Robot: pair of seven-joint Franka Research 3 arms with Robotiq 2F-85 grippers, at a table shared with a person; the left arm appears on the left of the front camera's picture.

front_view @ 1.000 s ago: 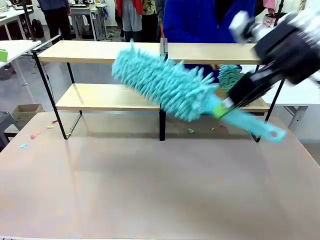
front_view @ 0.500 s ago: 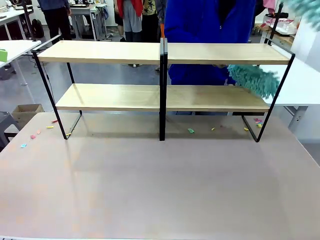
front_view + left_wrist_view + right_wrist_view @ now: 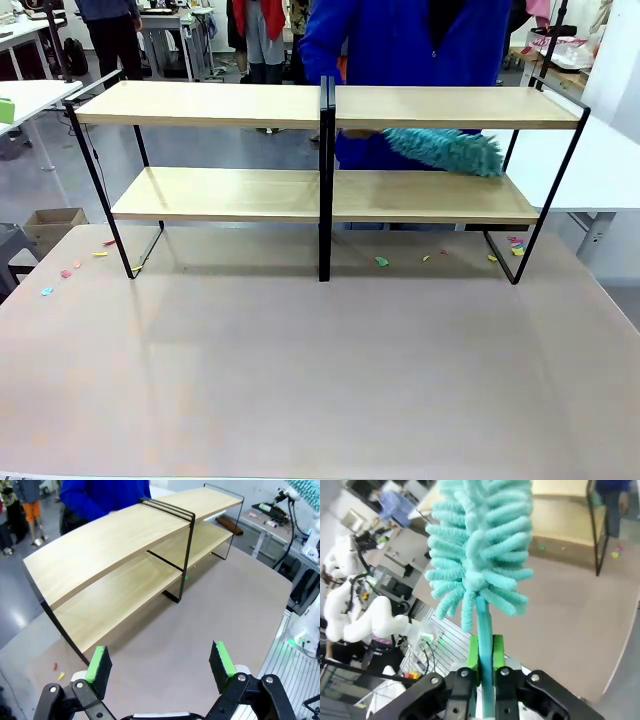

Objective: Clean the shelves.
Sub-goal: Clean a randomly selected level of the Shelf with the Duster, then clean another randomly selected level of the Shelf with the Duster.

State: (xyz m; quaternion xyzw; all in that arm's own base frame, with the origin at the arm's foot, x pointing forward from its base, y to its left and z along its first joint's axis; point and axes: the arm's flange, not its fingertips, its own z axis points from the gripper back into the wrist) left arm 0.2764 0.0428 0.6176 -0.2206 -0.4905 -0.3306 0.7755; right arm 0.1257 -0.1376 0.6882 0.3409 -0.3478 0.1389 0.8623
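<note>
Shelf-cleaning scene, seen from the front and from both wrists. The shelves (image 3: 210, 103) stand across the far half of the tabletop (image 3: 320, 370), both boards bare, with the black centre post between their halves. The right fingers (image 3: 472, 652) are clenched on the thin handle of a fluffy duster (image 3: 480, 540), which is held well apart from the shelves (image 3: 565, 515). The left fingers (image 3: 98, 662) are released and hold nothing; they hang above the tabletop, facing the shelves (image 3: 110, 545).

A person in blue (image 3: 400, 40) behind the rack holds a second duster (image 3: 445, 150) between the two boards on the right half.

Likely hazards:
- The fluffy duster's head may catch the centre post or the thin frame and tip the rack.
- It may meet the second duster in the same bay.
- The narrow handle could twist in the grasp under side load.
- The coloured scraps (image 3: 381, 262) under the rack may scatter when swept.

Containers: a cardboard box (image 3: 55, 225) sits on the floor to the left, and whether it holds anything cannot be told.
</note>
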